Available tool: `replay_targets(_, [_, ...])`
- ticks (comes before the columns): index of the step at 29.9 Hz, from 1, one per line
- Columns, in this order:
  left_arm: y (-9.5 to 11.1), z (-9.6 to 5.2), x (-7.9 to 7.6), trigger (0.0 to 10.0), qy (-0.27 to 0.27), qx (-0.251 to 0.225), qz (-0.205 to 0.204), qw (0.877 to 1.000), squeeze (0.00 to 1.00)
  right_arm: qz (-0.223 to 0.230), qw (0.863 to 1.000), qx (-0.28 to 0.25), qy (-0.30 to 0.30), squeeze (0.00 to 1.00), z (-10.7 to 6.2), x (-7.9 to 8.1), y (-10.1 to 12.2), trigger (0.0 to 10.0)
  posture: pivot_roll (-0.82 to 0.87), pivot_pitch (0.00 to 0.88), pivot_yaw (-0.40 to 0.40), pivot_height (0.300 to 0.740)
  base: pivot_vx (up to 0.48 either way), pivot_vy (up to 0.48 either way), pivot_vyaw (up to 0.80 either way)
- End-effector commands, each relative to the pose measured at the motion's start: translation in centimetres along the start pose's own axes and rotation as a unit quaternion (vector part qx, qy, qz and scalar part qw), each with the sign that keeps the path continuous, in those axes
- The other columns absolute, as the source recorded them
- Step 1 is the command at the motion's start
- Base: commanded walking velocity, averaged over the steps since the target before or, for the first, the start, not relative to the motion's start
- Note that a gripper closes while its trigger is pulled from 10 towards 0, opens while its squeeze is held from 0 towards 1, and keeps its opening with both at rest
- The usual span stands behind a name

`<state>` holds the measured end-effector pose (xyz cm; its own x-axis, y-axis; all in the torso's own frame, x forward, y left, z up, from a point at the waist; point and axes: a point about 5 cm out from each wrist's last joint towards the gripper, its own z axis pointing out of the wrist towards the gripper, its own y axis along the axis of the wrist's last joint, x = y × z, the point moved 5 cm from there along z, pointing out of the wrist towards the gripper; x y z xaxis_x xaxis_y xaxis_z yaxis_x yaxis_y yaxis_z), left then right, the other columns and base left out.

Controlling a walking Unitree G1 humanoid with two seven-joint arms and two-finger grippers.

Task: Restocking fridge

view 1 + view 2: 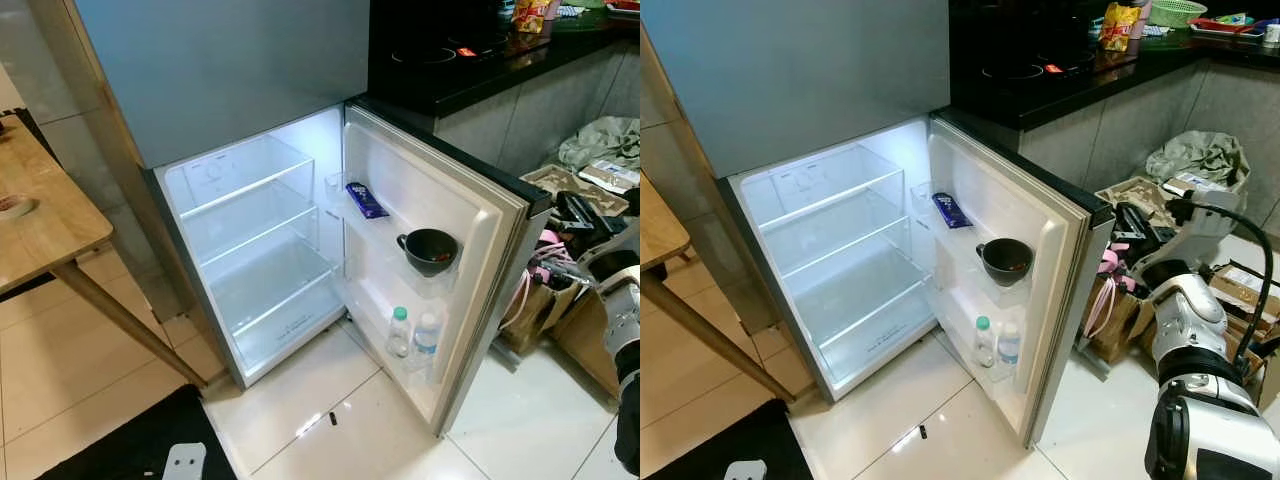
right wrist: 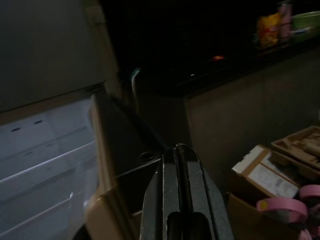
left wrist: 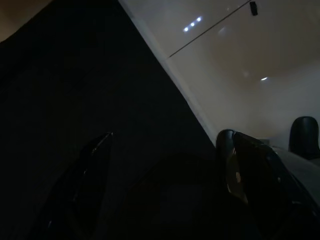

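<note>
Door shelf (image 1: 440,275) with bowl (image 1: 429,251)

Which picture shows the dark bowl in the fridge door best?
The right eye view: the bowl faces the camera and something red shows inside. The left eye view shows it too, more side-on. The wrist views are too dark to make it out.

Home kitchen, lived-in. A fridge (image 1: 250,250) is standing with its lower door (image 1: 440,260) hanging open, interior light glowing on bare glass shelves. Door racks are holding a dark bowl (image 1: 1005,260), a blue packet (image 1: 366,200) and two water bottles (image 1: 412,335). A black countertop (image 1: 1080,70) with a cooktop is running beside it, carrying a yellow snack bag (image 1: 1118,25) and a green basket (image 1: 1177,11). Glossy white floor tiles (image 1: 330,400) are reflecting light. A wooden table (image 1: 45,215) is sitting nearby; cardboard boxes (image 1: 1130,300) and bags are piling up against the counter.
</note>
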<state>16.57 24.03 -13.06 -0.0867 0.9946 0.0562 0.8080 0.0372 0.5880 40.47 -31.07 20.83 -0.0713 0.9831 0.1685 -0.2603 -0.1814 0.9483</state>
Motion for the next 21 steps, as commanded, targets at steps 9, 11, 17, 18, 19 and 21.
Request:
replay_targets(9, [-1.7,-1.7,3.8,10.0,0.0,0.001,0.067,0.998,0.0,-0.017,0.999,0.011,-0.045,0.0,0.2,-1.5,0.7,10.0,0.0,0.174,0.133,0.74,0.0,0.0,0.0])
replay_targets(11, [-2.0,-2.3,4.9,10.0,0.0,-0.002,0.081,0.997,0.0,-0.024,0.998,0.009,-0.052,0.0,0.1,-2.1,1.3,10.0,0.03,0.211,0.162,0.74,0.0,0.0,0.0])
replay_targets(17, [-3.1,-3.9,8.0,10.0,0.014,0.006,0.105,0.994,0.0,-0.033,0.998,0.0,-0.06,0.0,-0.3,-3.4,2.6,10.0,0.05,0.234,0.189,0.74,0.0,0.0,0.0])
replay_targets(18, [-3.2,-4.1,8.3,10.0,0.018,0.007,0.105,0.994,0.0,-0.033,0.998,-0.002,-0.056,0.0,-0.3,-3.3,2.7,10.0,0.05,0.234,0.19,0.74,0.0,0.0,0.0])
replay_targets(19, [-3.2,-4.1,8.3,10.0,0.018,0.007,0.105,0.994,0.0,-0.033,0.998,-0.002,-0.056,0.0,-0.3,-3.3,2.7,10.0,0.05,0.234,0.19,0.74,0.0,0.0,0.0])
replay_targets(21, [-2.8,-3.9,8.1,10.0,0.015,-0.001,0.105,0.994,0.0,-0.023,1.0,0.0,-0.01,0.0,0.1,-1.8,2.1,10.0,0.05,0.232,0.188,0.74,0.0,0.0,0.0])
